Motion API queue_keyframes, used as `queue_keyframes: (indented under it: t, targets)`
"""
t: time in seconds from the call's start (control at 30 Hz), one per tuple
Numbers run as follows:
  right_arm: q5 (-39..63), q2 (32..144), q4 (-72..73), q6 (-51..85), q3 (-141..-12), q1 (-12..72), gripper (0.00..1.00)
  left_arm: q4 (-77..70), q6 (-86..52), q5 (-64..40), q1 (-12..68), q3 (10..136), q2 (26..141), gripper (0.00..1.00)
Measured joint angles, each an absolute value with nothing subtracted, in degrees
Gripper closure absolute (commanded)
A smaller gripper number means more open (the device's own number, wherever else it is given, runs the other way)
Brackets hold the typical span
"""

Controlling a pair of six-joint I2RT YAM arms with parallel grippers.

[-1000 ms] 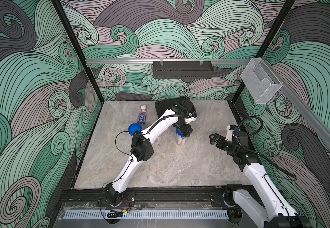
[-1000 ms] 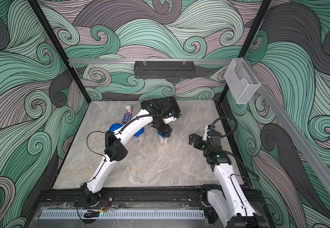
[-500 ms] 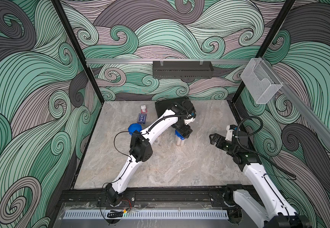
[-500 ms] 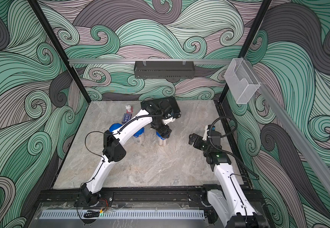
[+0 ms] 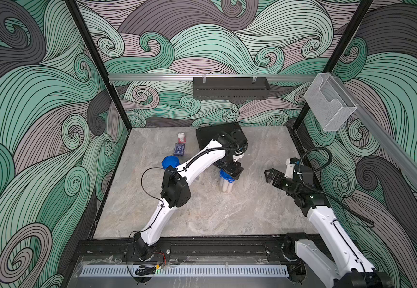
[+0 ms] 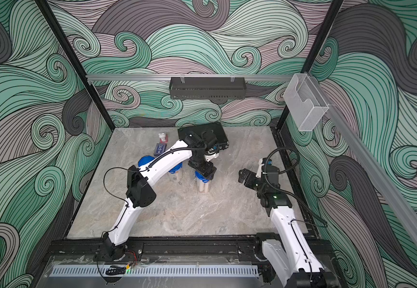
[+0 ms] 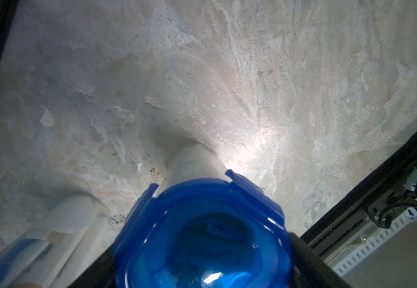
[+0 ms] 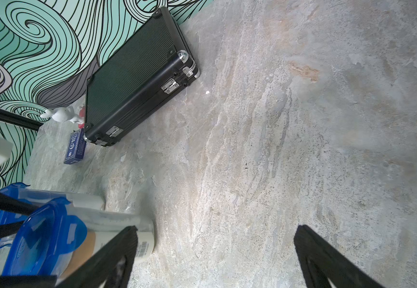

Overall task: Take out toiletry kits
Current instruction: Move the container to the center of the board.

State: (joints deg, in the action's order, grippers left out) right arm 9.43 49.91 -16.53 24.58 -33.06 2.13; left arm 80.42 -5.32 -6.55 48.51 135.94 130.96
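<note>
A toiletry kit, a clear tumbler [image 5: 225, 184] with a blue clip-tab lid [image 7: 202, 237], stands upright mid-table. My left gripper [image 5: 229, 172] [image 6: 204, 171] [image 7: 202, 264] comes down from above, its jaws pressed against both sides of that lid. A second tumbler [image 6: 175, 172] [image 7: 52, 237] stands just left of it, half under the left arm. A third blue lid [image 5: 170, 162] [image 6: 145, 160] shows further left. My right gripper [image 5: 268, 174] [image 6: 242, 175] [image 8: 214, 239] hovers open to the right, over bare table, apart from the kits [image 8: 47, 237].
A closed black ribbed briefcase [image 5: 217, 134] [image 6: 202, 132] [image 8: 132, 82] lies at the back centre. Left of it lie a dark-blue card box [image 5: 179, 149] [image 8: 74, 147] and a small white figurine [image 5: 181, 137] [image 8: 60, 115]. A black rail runs along the table's front edge [image 7: 352, 224].
My left gripper has moved slightly toward the front of the table with the tumbler in it. The right arm has not moved.
</note>
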Motion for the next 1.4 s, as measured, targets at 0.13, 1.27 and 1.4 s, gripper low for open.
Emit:
queue_keyframes:
  t: [0.13,1.27,1.4]
  targets:
    - [9.4,49.7,-16.5,24.6,-33.0,2.1,0.01,79.9,-8.2,-6.5,51.7,132.7,128.6,0.36]
    - [9.5,48.2,-16.5,24.6,-32.3,2.1,0.01,66.2,-7.7,-3.7,55.0,109.8,116.0,0.04]
    - [9.5,48.2,-16.5,24.6,-32.3,2.1,0.01,66.3,-7.1,-3.3,55.0,109.6,116.0,0.01]
